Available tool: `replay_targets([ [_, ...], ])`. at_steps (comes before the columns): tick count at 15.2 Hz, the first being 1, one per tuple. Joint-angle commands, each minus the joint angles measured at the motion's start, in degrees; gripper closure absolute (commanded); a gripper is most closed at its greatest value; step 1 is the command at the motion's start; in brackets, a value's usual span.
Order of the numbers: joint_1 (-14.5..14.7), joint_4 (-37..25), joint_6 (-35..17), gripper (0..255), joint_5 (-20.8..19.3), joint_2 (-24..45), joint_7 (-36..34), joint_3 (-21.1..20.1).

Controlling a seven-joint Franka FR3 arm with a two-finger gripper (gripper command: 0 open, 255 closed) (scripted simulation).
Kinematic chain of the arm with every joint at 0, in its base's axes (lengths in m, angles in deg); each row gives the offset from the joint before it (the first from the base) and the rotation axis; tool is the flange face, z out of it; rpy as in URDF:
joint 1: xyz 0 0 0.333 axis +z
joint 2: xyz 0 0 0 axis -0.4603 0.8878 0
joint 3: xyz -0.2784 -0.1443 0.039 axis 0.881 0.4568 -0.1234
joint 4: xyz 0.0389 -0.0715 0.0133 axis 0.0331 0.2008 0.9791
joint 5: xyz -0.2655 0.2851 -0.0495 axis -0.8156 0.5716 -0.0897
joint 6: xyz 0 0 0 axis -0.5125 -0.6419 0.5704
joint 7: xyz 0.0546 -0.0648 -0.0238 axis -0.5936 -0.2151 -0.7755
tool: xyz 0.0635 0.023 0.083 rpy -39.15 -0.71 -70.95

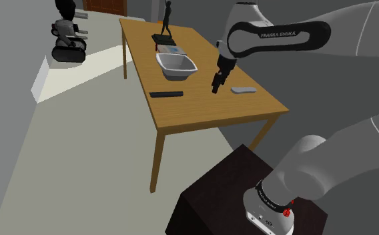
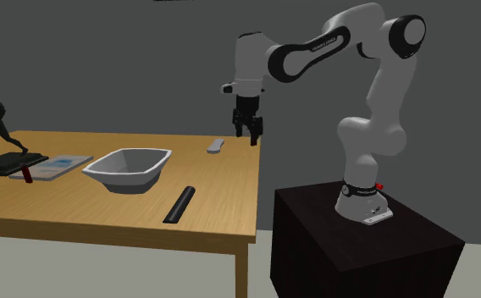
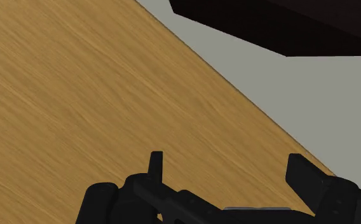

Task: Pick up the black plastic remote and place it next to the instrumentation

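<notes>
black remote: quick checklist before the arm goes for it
1. Gripper open and empty: ok, the fingers stand apart over bare wood.
2. Gripper above the black remote: not ok, it hangs near the small grey object, well apart from the remote.
3. Remote free to grasp: ok, it lies flat on the table, touching nothing else.
4. Way across to the remote: ok, probably; the white bowl sits off to the side.
5. Drop spot by the instrumentation: cannot tell which thing that is.
</notes>
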Motion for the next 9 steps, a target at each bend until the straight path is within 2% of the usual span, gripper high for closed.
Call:
replay_targets([
  [1,1.09,-2.61,-2.53,0,0.82,4.58,4.42,0.82],
  [9,3.54,-14.53,-8.71,0,5.98,21.34,21.54,1.42],
])
